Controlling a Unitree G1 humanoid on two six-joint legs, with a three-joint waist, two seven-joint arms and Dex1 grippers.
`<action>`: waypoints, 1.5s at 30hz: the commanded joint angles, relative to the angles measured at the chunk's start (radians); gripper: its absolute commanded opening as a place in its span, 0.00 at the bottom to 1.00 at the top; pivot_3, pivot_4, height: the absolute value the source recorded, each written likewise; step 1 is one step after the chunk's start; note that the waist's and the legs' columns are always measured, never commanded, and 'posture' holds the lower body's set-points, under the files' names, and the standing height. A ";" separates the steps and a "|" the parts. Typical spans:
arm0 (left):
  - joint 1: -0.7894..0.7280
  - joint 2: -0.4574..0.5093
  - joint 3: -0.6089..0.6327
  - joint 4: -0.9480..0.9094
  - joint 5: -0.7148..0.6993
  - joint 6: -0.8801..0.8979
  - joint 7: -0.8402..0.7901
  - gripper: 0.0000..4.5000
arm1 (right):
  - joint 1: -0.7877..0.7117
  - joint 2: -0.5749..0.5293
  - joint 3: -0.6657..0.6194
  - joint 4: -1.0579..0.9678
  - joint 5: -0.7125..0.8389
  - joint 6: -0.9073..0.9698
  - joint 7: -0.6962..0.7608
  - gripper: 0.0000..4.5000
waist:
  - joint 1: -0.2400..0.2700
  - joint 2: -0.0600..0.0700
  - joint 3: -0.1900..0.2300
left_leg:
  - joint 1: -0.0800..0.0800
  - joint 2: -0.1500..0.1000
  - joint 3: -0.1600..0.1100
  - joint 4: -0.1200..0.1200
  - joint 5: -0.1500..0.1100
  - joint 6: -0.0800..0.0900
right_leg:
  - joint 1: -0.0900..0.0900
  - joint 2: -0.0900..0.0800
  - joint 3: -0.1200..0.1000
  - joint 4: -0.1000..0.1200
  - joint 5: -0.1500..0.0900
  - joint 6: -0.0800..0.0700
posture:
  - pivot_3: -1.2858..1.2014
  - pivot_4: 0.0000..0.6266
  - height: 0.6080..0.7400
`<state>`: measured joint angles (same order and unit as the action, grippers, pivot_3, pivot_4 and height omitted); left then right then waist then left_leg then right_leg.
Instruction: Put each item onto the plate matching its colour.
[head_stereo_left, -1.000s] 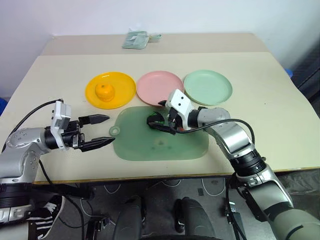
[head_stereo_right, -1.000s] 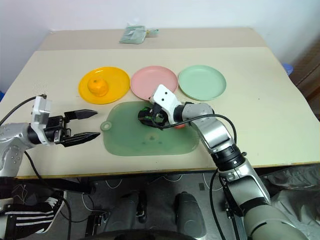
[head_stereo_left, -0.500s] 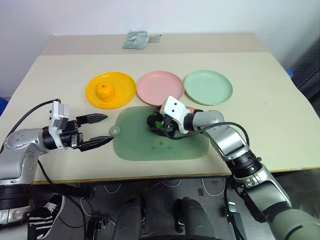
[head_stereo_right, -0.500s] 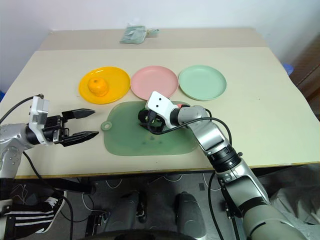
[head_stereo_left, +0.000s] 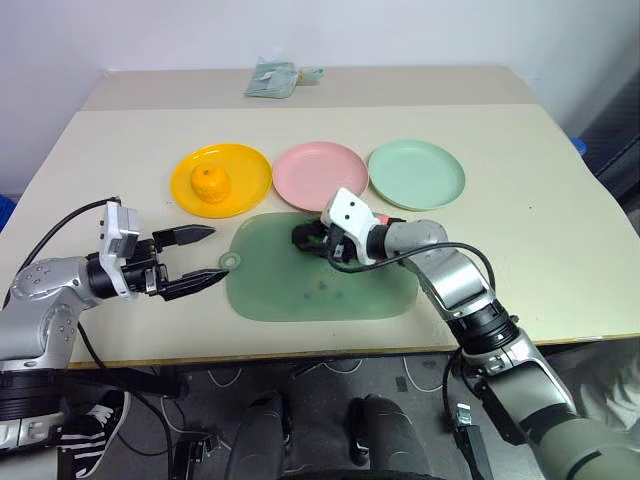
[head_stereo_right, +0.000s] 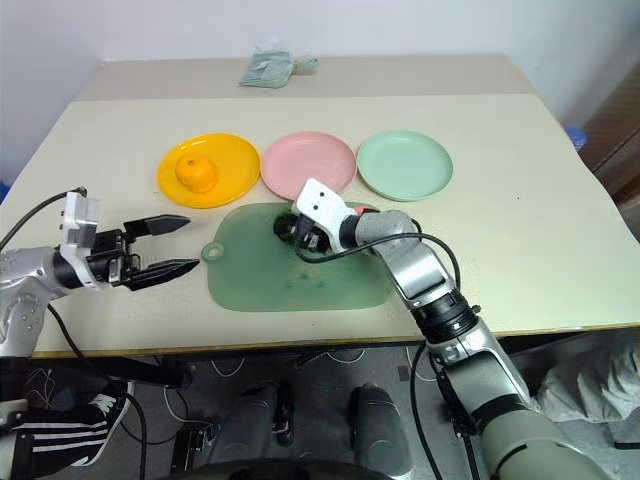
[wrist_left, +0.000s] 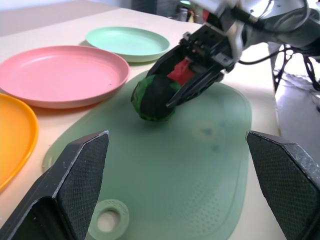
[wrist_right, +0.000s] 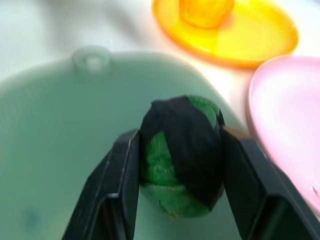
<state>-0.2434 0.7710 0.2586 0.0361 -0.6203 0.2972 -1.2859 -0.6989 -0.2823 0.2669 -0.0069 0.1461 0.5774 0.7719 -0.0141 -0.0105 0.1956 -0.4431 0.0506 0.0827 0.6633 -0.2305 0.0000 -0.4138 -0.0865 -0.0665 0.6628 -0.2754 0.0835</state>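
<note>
Right gripper (head_stereo_left: 312, 237) clamped on the green-and-black fruit (wrist_right: 181, 152) over the green mat (head_stereo_left: 300, 290), near its far edge.

A beige table (head_stereo_left: 520, 200) held three round plates in a row beyond the mat: a yellow-orange plate (head_stereo_left: 245, 165) on the robot's left with an orange (head_stereo_left: 209, 183) sitting on it, a pink plate (head_stereo_left: 320, 172) in the middle, and a mint green plate (head_stereo_left: 415, 174) on the right, both bare. The right gripper's two black fingers (wrist_right: 117, 185) pressed against opposite sides of the fruit, just in front of the pink plate. A patch of red, probably the apple (wrist_left: 181, 72), showed behind those fingers. The left gripper (head_stereo_left: 203, 258) hovered beside the mat's near left corner, its fingers spread wide apart and holding nothing. A small folded greenish item (head_stereo_left: 272, 78) lay at the table's far side.
</note>
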 joint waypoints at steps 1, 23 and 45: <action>-0.042 -0.018 0.040 -0.008 -0.016 -0.013 0.055 1.00 | -0.083 0.056 -0.149 -0.058 0.134 0.063 -0.040 0.50 | 0.001 0.000 0.000 | 0.000 0.000 0.000 0.000 0.000 0.000 | 0.000 0.000 0.000 0.000 0.000 0.000 | 0.52 0.24 1.00; -0.114 -0.113 -0.024 -0.086 -0.001 0.012 0.212 1.00 | -0.310 -0.049 -0.355 0.704 -0.033 -0.360 -0.357 0.98 | -0.028 -0.001 0.000 | 0.000 -0.001 0.010 -0.004 0.000 0.000 | -0.006 0.001 0.008 0.001 0.000 0.000 | 0.52 0.24 1.00; 0.008 0.012 -0.022 -0.183 -0.111 0.132 -0.004 1.00 | 0.057 -0.300 -0.225 0.035 0.245 0.014 0.169 0.98 | -0.001 -0.001 0.000 | 0.000 0.000 0.009 -0.004 0.000 0.000 | -0.008 0.001 0.009 0.001 0.001 -0.001 | 0.52 0.24 1.00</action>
<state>-0.2439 0.7652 0.2344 -0.1269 -0.7423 0.4500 -1.2712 -0.6462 -0.5736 0.0542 0.0710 0.3754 0.5859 0.9322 -0.0147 -0.0112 0.1952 -0.4433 0.0502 0.0916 0.6593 -0.2306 0.0003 -0.4216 -0.0852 -0.0571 0.6632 -0.2747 0.0828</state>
